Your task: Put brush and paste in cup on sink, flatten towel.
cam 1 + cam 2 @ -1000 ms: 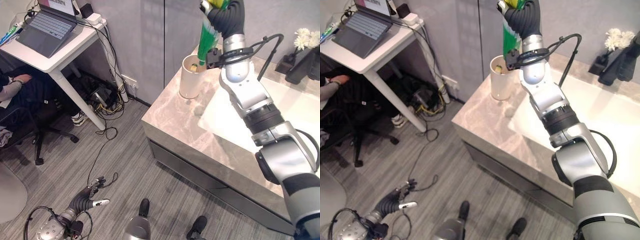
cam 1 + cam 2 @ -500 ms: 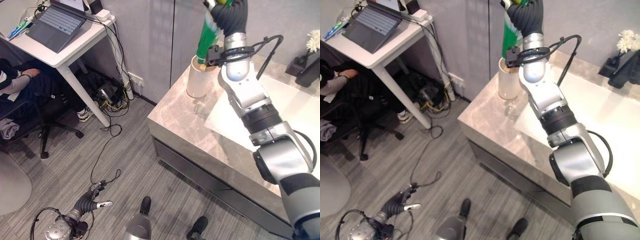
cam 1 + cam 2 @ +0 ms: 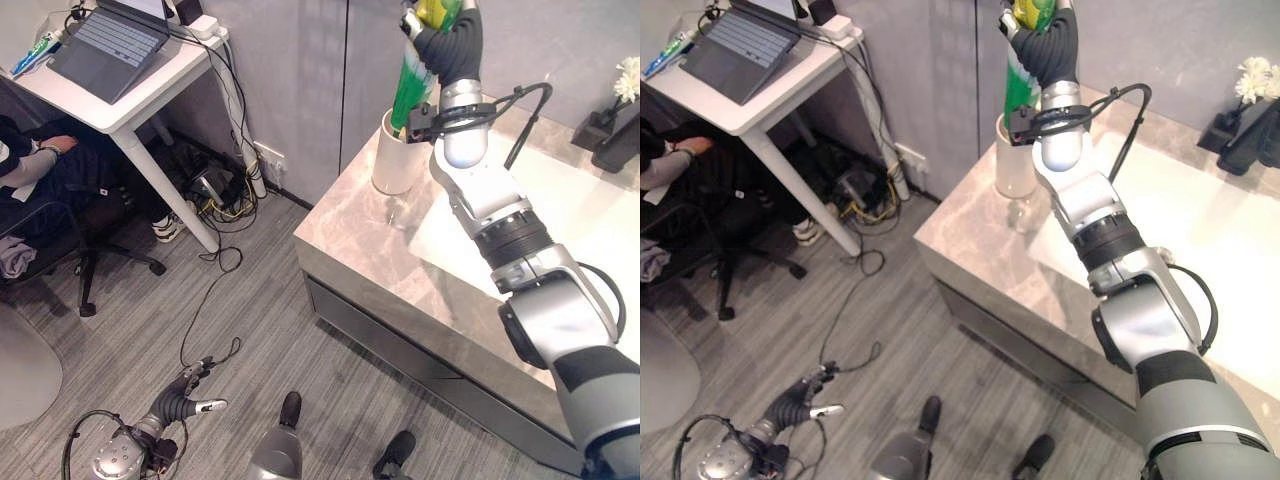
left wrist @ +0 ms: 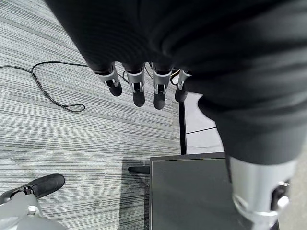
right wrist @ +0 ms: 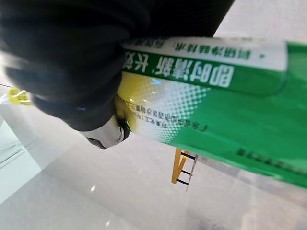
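Note:
My right hand [image 3: 446, 42] is raised at the back of the marble sink counter [image 3: 355, 238], shut on a green and yellow toothpaste tube [image 3: 410, 82]. The tube hangs nearly upright, its lower end at the mouth of the cream cup [image 3: 392, 160] standing on the counter's back left corner. In the right wrist view the tube [image 5: 206, 110] lies across the hand's dark cover. What else is in the cup is hidden. My left hand [image 3: 184, 402] hangs low over the floor at the lower left, its fingers [image 4: 136, 88] straight and holding nothing.
The white basin [image 3: 600, 225] lies right of the cup. White flowers in a dark vase [image 3: 615, 115] stand at the counter's back right. A white desk [image 3: 120, 95] with a laptop [image 3: 105, 35], a seated person [image 3: 35, 170] and loose floor cables [image 3: 215, 190] are to the left.
The camera has shifted, so the whole scene has slid right. My right hand still holds the tube over the cup and has leaned slightly towards it. The left hand hangs as before.

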### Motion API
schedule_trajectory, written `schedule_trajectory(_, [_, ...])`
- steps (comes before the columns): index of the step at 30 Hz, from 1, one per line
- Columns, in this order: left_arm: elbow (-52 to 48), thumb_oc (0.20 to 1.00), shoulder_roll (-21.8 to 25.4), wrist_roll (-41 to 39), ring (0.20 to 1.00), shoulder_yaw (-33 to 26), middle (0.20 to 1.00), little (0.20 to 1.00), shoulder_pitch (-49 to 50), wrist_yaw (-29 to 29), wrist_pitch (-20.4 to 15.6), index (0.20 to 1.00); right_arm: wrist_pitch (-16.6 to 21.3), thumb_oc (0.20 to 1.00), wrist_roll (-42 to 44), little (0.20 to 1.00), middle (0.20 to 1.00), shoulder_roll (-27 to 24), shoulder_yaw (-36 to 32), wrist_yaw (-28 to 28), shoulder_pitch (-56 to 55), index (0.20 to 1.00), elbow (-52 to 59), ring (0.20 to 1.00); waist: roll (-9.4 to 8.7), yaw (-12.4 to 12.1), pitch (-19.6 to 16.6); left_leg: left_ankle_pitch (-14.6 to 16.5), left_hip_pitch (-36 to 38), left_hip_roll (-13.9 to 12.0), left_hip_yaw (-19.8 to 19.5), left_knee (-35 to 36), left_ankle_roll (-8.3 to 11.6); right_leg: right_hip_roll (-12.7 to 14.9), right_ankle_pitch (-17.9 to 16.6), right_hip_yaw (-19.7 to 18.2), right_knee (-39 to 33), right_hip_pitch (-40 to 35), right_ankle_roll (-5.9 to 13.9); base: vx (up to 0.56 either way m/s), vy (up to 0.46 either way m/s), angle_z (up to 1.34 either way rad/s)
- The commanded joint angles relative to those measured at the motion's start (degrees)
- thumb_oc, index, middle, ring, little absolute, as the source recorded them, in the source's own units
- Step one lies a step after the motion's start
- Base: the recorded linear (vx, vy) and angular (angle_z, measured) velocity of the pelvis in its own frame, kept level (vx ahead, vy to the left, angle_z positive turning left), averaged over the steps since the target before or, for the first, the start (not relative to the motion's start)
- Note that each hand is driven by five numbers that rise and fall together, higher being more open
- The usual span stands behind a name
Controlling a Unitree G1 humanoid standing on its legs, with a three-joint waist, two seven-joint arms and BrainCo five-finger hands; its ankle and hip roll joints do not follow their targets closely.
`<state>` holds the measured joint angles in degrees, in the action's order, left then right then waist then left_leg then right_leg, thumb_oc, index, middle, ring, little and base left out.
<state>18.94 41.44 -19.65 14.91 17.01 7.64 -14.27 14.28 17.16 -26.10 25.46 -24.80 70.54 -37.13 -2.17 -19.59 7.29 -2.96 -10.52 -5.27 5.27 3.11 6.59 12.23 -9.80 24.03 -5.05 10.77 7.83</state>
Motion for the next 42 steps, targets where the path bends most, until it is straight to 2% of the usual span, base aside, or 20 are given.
schedule_trajectory(1, [-1.61,1.0,2.18,1.03,1.0,2.61,1.0,1.0,-0.55,-0.95,-2.6,1.0,2.37,0.2,-1.5,0.2,0.2,-3.35,0.27,-0.13,8.2,0.2,-0.16,0.2,-2.01,-1.81,0.87,-2.92,-2.47,3.35,-2.97,1.89,-1.32,4.86,-1.72,-1.46,0.05,-7.0,5.2,0.0,0.0,0.0])
schedule_trajectory(10, [1.72,1.0,0.19,1.42,1.0,3.42,1.0,1.0,-1.66,-1.26,-2.41,1.0,1.76,0.2,-0.41,0.2,0.2,-1.26,1.02,1.45,8.0,0.2,-4.21,0.2,-1.68,-1.56,1.19,-2.99,-2.65,3.13,-2.75,1.89,-1.27,4.75,-1.87,-1.77,0.05,-6.46,5.0,0.0,0.0,0.0])
schedule_trajectory(11, [1.88,1.0,0.02,1.34,1.0,3.4,1.0,1.0,-1.65,-1.23,-2.38,1.0,1.77,0.26,-0.26,0.26,0.26,-1.23,1.06,1.53,8.03,0.26,-4.27,0.26,-1.69,-1.53,1.19,-3.0,-2.65,3.14,-2.71,1.89,-1.27,4.73,-1.87,-1.8,0.05,-6.44,4.99,0.0,0.0,0.0])
schedule_trajectory(12, [2.0,1.0,-0.09,1.29,1.0,3.45,1.0,1.0,-1.68,-1.19,-2.31,1.0,1.81,0.555,-0.1,0.555,0.555,-1.12,1.08,1.49,8.04,0.555,-4.43,0.555,-1.7,-1.5,1.17,-2.99,-2.62,3.12,-2.67,1.89,-1.27,4.73,-1.89,-1.83,0.05,-6.42,4.98,0.0,0.0,0.0])
schedule_trajectory(13, [2.13,1.0,-0.22,1.23,1.0,3.47,1.0,1.0,-1.76,-1.21,-2.29,1.0,1.86,0.736,-0.06,0.736,0.736,-1.03,0.99,1.46,7.89,0.736,-4.43,0.736,-1.75,-1.47,1.18,-2.94,-2.61,3.11,-2.65,1.89,-1.29,4.69,-1.91,-1.88,0.05,-6.38,4.98,0.0,0.0,0.0])
schedule_trajectory(14, [2.19,1.0,-0.3,1.25,1.0,3.48,1.0,1.0,-1.83,-1.25,-2.25,1.0,1.84,1.0,-0.24,1.0,1.0,-1.02,0.89,1.34,7.77,1.0,-4.18,1.0,-1.8,-1.43,1.2,-2.91,-2.59,3.07,-2.62,1.89,-1.29,4.7,-1.96,-1.93,0.05,-6.36,4.97,0.0,0.0,0.0])
schedule_trajectory(25, [7.1,1.0,-2.55,3.66,1.0,4.83,1.0,1.0,-4.59,-2.18,-2.42,1.0,2.39,1.0,-0.89,1.0,1.0,-0.44,-0.75,0.58,5.77,1.0,-0.31,1.0,-1.8,-0.96,0.67,-2.7,-1.36,2.75,-1.85,1.89,-1.22,4.75,-2.3,-2.49,0.05,-6.8,4.96,0.0,-0.002,-0.01])
schedule_trajectory(30, [6.43,1.0,-2.42,3.53,1.0,4.23,1.0,1.0,-5.8,-2.84,-3.11,1.0,2.51,1.0,-3.64,1.0,1.0,-1.34,-2.85,-1.2,4.12,1.0,4.84,1.0,-1.51,-0.61,-0.33,-2.45,-0.12,2.4,-1.16,1.89,-1.08,4.67,-2.2,-3.2,0.05,-7.52,4.81,0.0,-0.011,-0.05])
schedule_trajectory(32, [5.58,1.0,-2.42,3.13,1.0,2.65,1.0,1.0,-6.06,-3.8,-3.5,1.0,2.35,1.0,-6.86,1.0,1.0,-3.43,-3.51,-2.38,2.92,1.0,8.44,1.0,-1.24,-0.46,-0.71,-2.0,0.9,2.13,-0.85,1.89,-0.9,4.54,-1.71,-3.57,0.05,-8.31,4.74,0.0,-0.023,-0.14])
schedule_trajectory(34, [0.66,1.0,-1.78,2.08,1.0,-0.3,1.0,1.0,-5.97,-4.98,-3.98,1.0,2.02,1.0,-10.09,1.0,1.0,-6.3,-5.34,-3.57,0.0,1.0,13.68,1.0,-0.95,-0.04,-1.29,-2.18,1.39,2.05,-0.64,1.89,-0.95,4.66,-1.71,-3.71,0.05,-8.63,4.66,-0.02,-0.014,-0.05])
schedule_trajectory(36, [-13.8,1.0,-1.08,-0.81,1.0,-8.77,1.0,1.0,-4.42,-7.37,-6.09,1.0,2.42,1.0,-13.94,1.0,1.0,-11.41,-10.39,-5.39,-5.55,1.0,22.45,1.0,0.13,0.52,-2.16,-1.7,2.61,1.65,-0.37,1.89,-0.71,4.65,-0.71,-3.77,0.05,-9.57,4.59,0.0,0.0,0.0])
schedule_trajectory(37, [-14.85,1.0,-0.69,-0.87,1.0,-9.36,1.0,1.0,-3.43,-7.33,-5.49,1.0,1.96,1.0,-14.18,1.0,1.0,-11.11,-10.96,-5.34,-6.45,1.0,23.38,1.0,-0.14,0.66,-2.31,-1.99,2.58,1.69,-0.42,1.89,-0.77,4.68,-0.92,-3.73,0.05,-9.58,4.52,0.02,-0.027,-0.04])
schedule_trajectory(38, [-17.09,0.558,-1.05,-0.3,0.558,-11.13,0.558,0.558,-3.35,-8.24,-6.3,0.558,2.73,1.0,-15.23,1.0,1.0,-12.02,-12.9,-5.94,-8.5,1.0,24.79,1.0,0.14,1.03,-2.57,-1.61,3.24,1.45,-0.16,1.89,-0.55,4.63,-0.43,-3.68,0.05,-10.15,4.56,-0.02,-0.023,-0.07])
schedule_trajectory(39, [-21.7,0.2,-1.21,1.87,0.2,-14.98,0.2,0.2,-3.42,-10.64,-6.84,0.2,3.24,1.0,-16.48,1.0,1.0,-13.9,-17.04,-6.5,-13.7,1.0,29.73,1.0,0.22,1.76,-3.05,-1.7,3.81,1.23,-0.01,1.89,-0.45,4.57,-0.24,-3.63,0.05,-10.56,4.46,0.0,-0.025,-0.1])
schedule_trajectory(40, [-21.78,0.2,-1.15,1.88,0.2,-14.99,0.2,0.2,-3.36,-10.65,-6.78,0.2,3.17,1.0,-16.5,1.0,1.0,-13.87,-17.15,-6.47,-13.85,1.0,29.86,1.0,0.15,1.76,-3.11,-1.75,3.76,1.25,-0.02,1.89,-0.46,4.59,-0.26,-3.62,0.05,-10.53,4.46,-0.02,-0.016,-0.14])
schedule_trajectory(41, [-23.62,0.2,-1.55,3.03,0.2,-17.21,0.2,0.2,-3.63,-11.85,-7.25,0.2,3.65,1.0,-17.2,1.0,1.0,-15.41,-20.3,-6.66,-17.79,1.0,33.51,1.0,0.37,2.69,-3.21,-1.6,4.31,1.06,0.35,1.89,-0.39,4.51,-0.12,-3.91,0.05,-10.67,4.42,0.02,-0.007,-0.1])
schedule_trajectory(42, [-24.97,0.2,-3.39,3.58,0.2,-18.81,0.2,0.2,-4.13,-12.68,-7.8,0.2,4.58,1.0,-19.51,1.0,1.0,-17.31,-25.84,-7.22,-24.71,1.0,39.44,1.0,0.53,4.91,-3.74,-1.02,5.56,0.61,1.33,1.89,-0.25,4.2,0.38,-4.82,0.05,-10.88,4.41,0.0,-0.005,-0.07])
